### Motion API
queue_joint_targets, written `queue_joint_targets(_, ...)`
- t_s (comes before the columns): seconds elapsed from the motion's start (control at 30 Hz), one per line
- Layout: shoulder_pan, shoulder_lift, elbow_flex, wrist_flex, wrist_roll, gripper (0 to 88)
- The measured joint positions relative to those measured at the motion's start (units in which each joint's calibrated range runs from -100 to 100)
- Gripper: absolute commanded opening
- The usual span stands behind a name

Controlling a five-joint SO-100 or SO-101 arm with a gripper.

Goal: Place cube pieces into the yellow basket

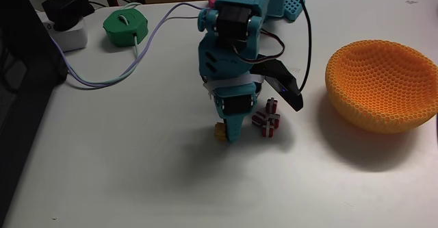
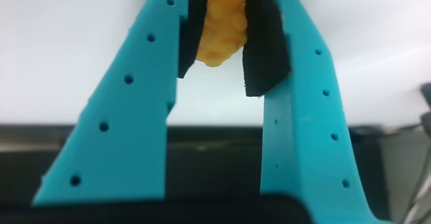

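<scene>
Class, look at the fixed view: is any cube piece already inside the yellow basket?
No, the yellow basket holds nothing visible, while the cube pieces lie on the table beside the claw.

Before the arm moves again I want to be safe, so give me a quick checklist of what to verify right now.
1. Gripper closed on something: ok, its pads pinch a yellow piece.
2. Held piece is a red cube: not ok, it is yellow.
3. Cube pieces within reach: ok, clustered on the table beside the gripper.
4. Yellow basket upright and open: ok.
5. Grip firm enough to lift: cannot tell.
</scene>
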Motion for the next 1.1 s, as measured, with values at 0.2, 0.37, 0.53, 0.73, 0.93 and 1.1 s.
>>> queue_joint_targets(0.2,0.0,0.1,-0.49,0.11,0.0,1.3)
queue_joint_targets(0.37,1.16,0.1,-0.59,0.11,0.24,0.1)
queue_joint_targets(0.53,1.16,-0.98,0.2,0.55,0.29,0.0)
queue_joint_targets(0.73,1.93,-8.76,2.66,1.77,1.03,0.0)
queue_joint_targets(0.93,-0.87,-22.92,9.66,3.66,1.76,0.3)
queue_joint_targets(1.1,-8.51,-36.1,19.7,4.66,2.0,2.4)
